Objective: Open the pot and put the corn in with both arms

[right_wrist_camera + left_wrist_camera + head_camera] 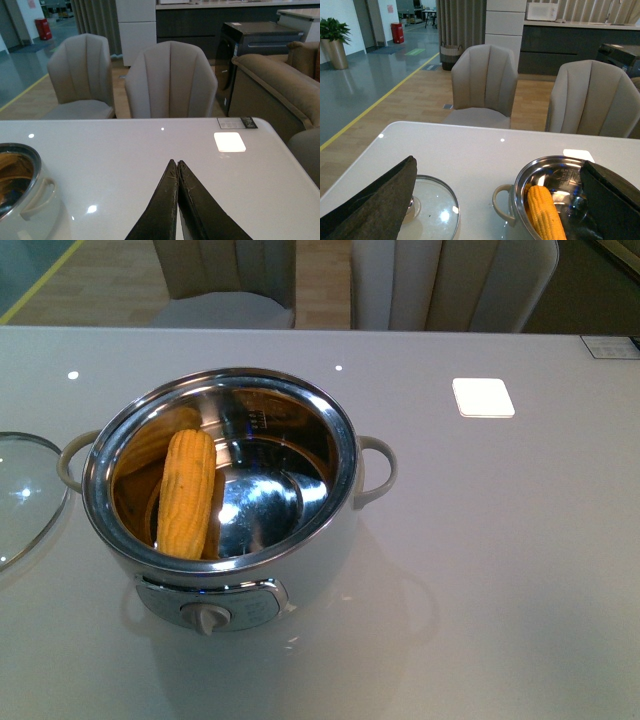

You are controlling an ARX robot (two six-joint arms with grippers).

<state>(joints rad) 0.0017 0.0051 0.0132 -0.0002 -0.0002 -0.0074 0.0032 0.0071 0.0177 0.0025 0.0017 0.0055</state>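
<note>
The pot (250, 585) stands open in the middle of the table, white body, steel bowl, cream handles. The corn (187, 492) lies front to back in the bowl's left part. The pot (504, 202) and corn (546, 214) also show in the left wrist view. My left gripper (500, 200) is open and empty, its jaws wide apart above the gap between lid and pot. My right gripper (177, 165) is shut and empty over bare table to the right of the pot (30, 205). Neither arm shows in the front view.
The glass lid (25, 490) lies flat on the table left of the pot; it also shows in the left wrist view (432, 210). A white square (483, 397) sits on the table at the back right. Chairs (482, 82) stand behind the far edge.
</note>
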